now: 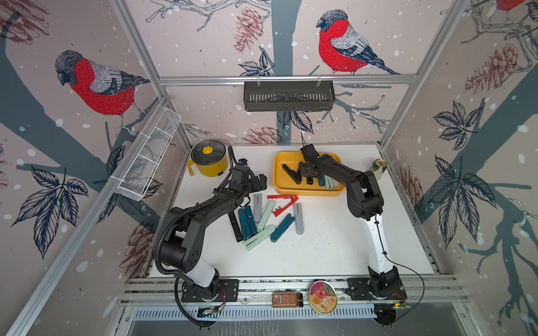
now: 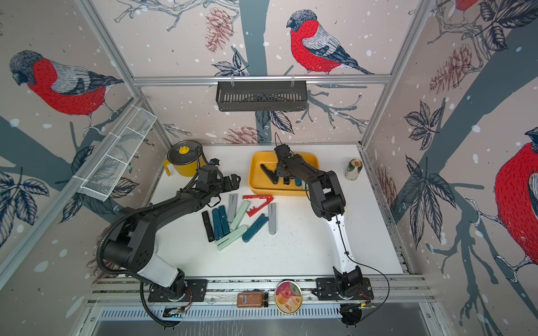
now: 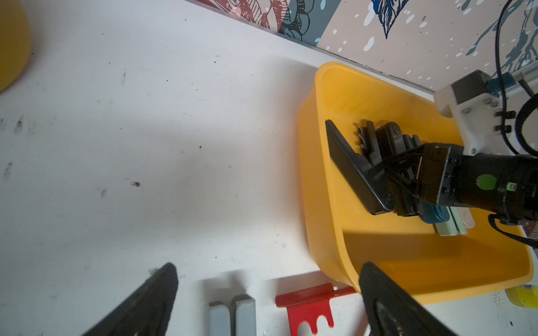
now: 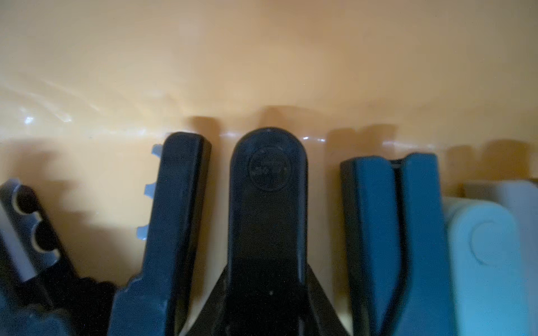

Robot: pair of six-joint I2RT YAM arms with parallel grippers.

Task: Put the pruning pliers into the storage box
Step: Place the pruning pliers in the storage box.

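The yellow storage box [image 1: 305, 192] [image 2: 256, 189] stands at the back of the table. Inside it, my right gripper [image 1: 309, 174] [image 4: 267, 276] is shut on a black pruning pliers [image 4: 267, 174] [image 3: 390, 136]. Beside that tool lie a black one spread in a toothed V [image 1: 291, 174], a teal one [image 4: 390, 232] and a mint one [image 4: 489, 261]. More pliers lie in a loose pile in front of the box: red [image 1: 283, 203], grey [image 1: 257, 205], teal [image 1: 247, 222], mint [image 1: 259, 238], black [image 1: 235, 227]. My left gripper [image 1: 262, 180] [image 3: 269, 267] hangs open over the grey and red ones.
A yellow pot with a lid [image 1: 208, 160] stands at the back left, and a can [image 1: 378, 167] at the back right. A black slotted rack [image 1: 288, 96] hangs on the rear wall, a white mesh basket [image 1: 148, 157] on the left wall. A jar [image 1: 286, 299] and a tin [image 1: 322, 296] rest on the front rail.
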